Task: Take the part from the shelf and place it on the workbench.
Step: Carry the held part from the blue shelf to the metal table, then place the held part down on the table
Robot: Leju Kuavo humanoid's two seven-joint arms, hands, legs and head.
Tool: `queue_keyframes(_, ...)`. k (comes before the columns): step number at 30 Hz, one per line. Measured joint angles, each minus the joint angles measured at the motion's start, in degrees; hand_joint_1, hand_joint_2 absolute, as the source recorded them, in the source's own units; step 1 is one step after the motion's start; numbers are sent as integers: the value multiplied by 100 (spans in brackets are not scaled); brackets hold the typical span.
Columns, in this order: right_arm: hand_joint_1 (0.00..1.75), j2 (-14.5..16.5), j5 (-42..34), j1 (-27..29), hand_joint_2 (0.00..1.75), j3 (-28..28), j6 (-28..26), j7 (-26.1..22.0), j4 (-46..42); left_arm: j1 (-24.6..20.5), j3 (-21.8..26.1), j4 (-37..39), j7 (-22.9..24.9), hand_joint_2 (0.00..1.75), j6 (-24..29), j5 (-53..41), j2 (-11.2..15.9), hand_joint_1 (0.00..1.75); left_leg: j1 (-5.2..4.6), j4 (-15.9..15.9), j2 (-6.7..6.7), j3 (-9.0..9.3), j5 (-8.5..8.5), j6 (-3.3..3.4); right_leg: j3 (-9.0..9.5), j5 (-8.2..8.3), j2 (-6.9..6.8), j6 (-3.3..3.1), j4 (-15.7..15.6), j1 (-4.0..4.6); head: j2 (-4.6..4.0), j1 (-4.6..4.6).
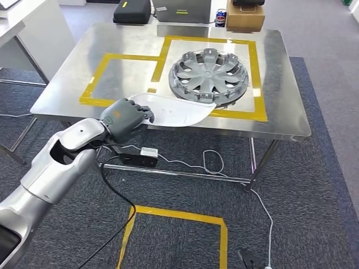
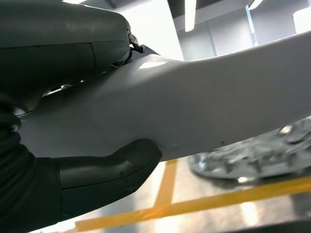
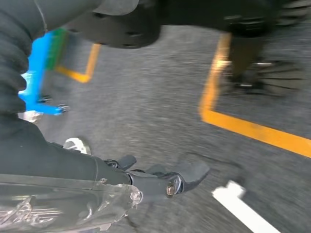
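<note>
We are holding the white part [image 1: 178, 110] over the near edge of the steel workbench [image 1: 279, 84].

Our left hand [image 1: 125, 118] is gripping one end of the part, thumb under and fingers over; its far tip is in the air just beside the grey wheel cover [image 1: 208, 75] inside the yellow tape frame [image 1: 258, 78], with bare steel inside the smaller taped square beside it. Our right hand [image 3: 161, 177] is hanging over grey carpet [image 3: 154, 97], fingers extended, holding nothing.

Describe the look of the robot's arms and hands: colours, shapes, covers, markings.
The left arm is glossy silver, with rounded shells and a dark opening at the forearm. The left hand is dark grey, with a small orange mark on its back. At the wrist, the ribbed cover is dark and the thumb thick and smooth. The right hand has dark fingers with a bare screw at one tip.
</note>
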Motion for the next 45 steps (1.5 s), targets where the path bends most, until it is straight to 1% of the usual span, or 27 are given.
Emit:
queue_keyframes(3, 0, -1, -70, -17, 175, -5, 20, -74, -11, -99, -46, 62, 89, 175, 19, 91, -192, 175, -9, -217, -29, 105, -98, 139, 7, 10, 30, 127, -21, -12, 0, -20)
queue_keyframes(5, 0, 2, -132, 11, 175, -9, -19, -120, -20, -140, -50, 88, 185, 175, 52, 116, -306, 175, -18, -233, -10, 197, -98, 232, -57, -30, -192, 169, 145, 2, 0, 4)
queue_keyframes(7, 0, 14, -177, 1, 175, -8, -63, -133, -22, -179, -50, 116, 262, 175, 75, 112, -382, 175, -45, -232, 28, 302, -134, 293, -387, -215, -436, 184, 727, 20, 0, 29)
queue_keyframes(9, 0, 27, -212, 6, 175, -7, -86, -109, -21, -196, -54, 151, 291, 175, 79, 106, -450, 175, -67, -232, 65, 406, -222, 315, -851, -430, -505, 190, 1382, 21, 0, 34)
queue_keyframes(10, 0, 30, -230, 21, 175, -7, -93, -92, -21, -197, -59, 170, 293, 175, 79, 101, -484, 175, -72, -232, 78, 473, -281, 311, -999, -489, -513, 195, 1504, 20, 0, 36)
queue_keyframes(12, 0, 30, -264, 52, 175, -8, -101, -73, -21, -206, -72, 203, 293, 175, 78, 84, -543, 175, -72, -232, 94, 644, -426, 285, -1005, -407, -531, 197, 1151, 14, 0, 39)
queue_keyframes(14, 0, 30, -284, 78, 175, -8, -99, -74, -21, -220, -90, 230, 292, 175, 75, 75, -585, 175, -80, -227, 115, 824, -608, 237, -806, 124, -618, 182, 411, 9, 0, 49)
queue_keyframes(16, 0, 31, -290, 84, 175, -8, -95, -74, -21, -244, -106, 252, 292, 175, 73, 75, -612, 175, -95, -295, 132, 972, -751, 169, -662, 548, -682, 111, 12, 30, -1, 34)
queue_keyframes(18, 0, 31, -290, 67, 175, -7, -91, -74, -25, -300, -113, 259, 292, 175, 78, 75, -643, 175, -91, -285, 138, 1047, -707, 96, -568, 491, -647, 8, -24, 45, 0, 8)
queue_keyframes(19, 0, 31, -290, 60, 175, -6, -92, -76, -29, -324, -115, 260, 292, 175, 84, 75, -659, 175, -83, -96, 140, 981, -577, 58, -501, 432, -620, -33, -35, 36, 0, 6)
queue_keyframes(20, 0, 31, -290, 54, 175, -6, -94, -77, -33, -345, -119, 262, 292, 175, 90, 75, -669, 175, -79, 252, 140, 789, -409, 16, -415, 354, -598, -72, -45, 24, 0, 0)
queue_keyframes(21, 0, 31, -290, 51, 175, -6, -96, -78, -38, -350, -127, 268, 292, 175, 92, 75, -674, 175, -75, 667, 141, 517, -297, -23, -316, 281, -576, -103, -56, 10, 0, -7)
queue_keyframes(22, 0, 31, -290, 57, 175, -6, -97, -78, -39, -336, -136, 280, 292, 175, 94, 75, -673, 175, -72, 1061, 141, 203, -300, -54, -217, 199, -556, -120, -66, 0, -1, -12)
queue_keyframes(23, 0, 31, -290, 67, 175, -7, -97, -78, -39, -318, -144, 294, 292, 175, 93, 75, -673, 175, -72, 1336, 141, -87, -470, -72, -114, 107, -534, -130, -72, -8, 0, -21)
queue_keyframes(24, 0, 31, -290, 80, 175, -7, -97, -77, -39, -301, -150, 311, 292, 175, 92, 75, -672, 175, -72, 1464, 142, -324, -764, -72, -5, 13, -508, -131, -75, -14, 0, -24)
queue_keyframes(26, 0, 32, -291, 111, 175, -8, -96, -77, -39, -283, -152, 335, 292, 175, 91, 75, -671, 175, -81, 1429, 141, -634, -1322, -44, 217, -166, -451, -127, -79, -24, 0, -35)
queue_keyframes(28, 0, 33, -292, 123, 175, -8, -96, -77, -39, -283, -152, 343, 292, 175, 91, 75, -669, 175, -89, 1341, 141, -738, -1520, -23, 329, -250, -423, -124, -81, -28, 0, -37)
queue_keyframes(30, 0, 34, -293, 125, 175, -8, -96, -77, -39, -284, -152, 344, 292, 175, 91, 75, -669, 175, -92, 1306, 141, -747, -1523, -17, 349, -266, -419, -123, -81, -29, 0, -37)
queue_keyframes(32, 0, 36, -296, 129, 175, -8, -96, -77, -39, -284, -152, 349, 292, 175, 90, 75, -669, 175, -101, 1198, 141, -765, -1496, -2, 405, -309, -411, -120, -82, -31, 0, -36)
queue_keyframes(36, 0, 67, -378, 155, 175, -8, -88, -86, -38, -337, -198, 421, 229, 175, 21, 17, -660, 175, -183, -460, 121, -600, 681, 185, 983, -773, -334, 36, -160, 20, -2, -88)
queue_keyframes(38, 0, 63, -398, 119, 175, -7, -85, -97, -49, -427, -207, 424, 180, 175, -10, 5, -675, 175, -157, -467, 126, -414, 615, 240, 971, -657, -389, 75, 135, 37, -1, -76)
queue_keyframes(40, 0, 61, -418, 91, 175, -3, -80, -101, -50, -480, -227, 436, 155, 175, -76, 18, -680, 175, -152, -459, 134, -202, 558, 308, 600, -632, -465, 83, 824, 55, 0, -56)
queue_keyframes(41, 0, 61, -435, 92, 175, -2, -75, -101, -50, -481, -244, 449, 151, 175, -119, 33, -681, 175, -153, -459, 138, -101, 494, 333, 354, -755, -486, 82, 1163, 68, 0, -48)
queue_keyframes(42, 0, 61, -458, 101, 175, -2, -68, -96, -50, -477, -264, 466, 149, 175, -157, 53, -683, 175, -152, -463, 135, -2, 411, 352, 120, -1024, -493, 83, 1377, 79, 0, -45)
queue_keyframes(43, 0, 61, -480, 114, 175, -3, -61, -91, -50, -471, -285, 483, 148, 175, -181, 76, -687, 175, -151, -466, 125, 101, 320, 359, -81, -1398, -496, 87, 1456, 86, 0, -41)
queue_keyframes(44, 0, 60, -497, 126, 175, -3, -57, -89, -50, -469, -304, 500, 152, 175, -190, 93, -693, 175, -150, -468, 111, 207, 226, 359, -246, -1773, -497, 89, 1415, 89, 0, -37)
queue_keyframes(45, 0, 58, -510, 137, 175, -4, -55, -86, -50, -470, -321, 517, 157, 175, -192, 104, -703, 175, -152, -467, 97, 323, 126, 352, -379, -2009, -498, 90, 1270, 89, 0, -35)
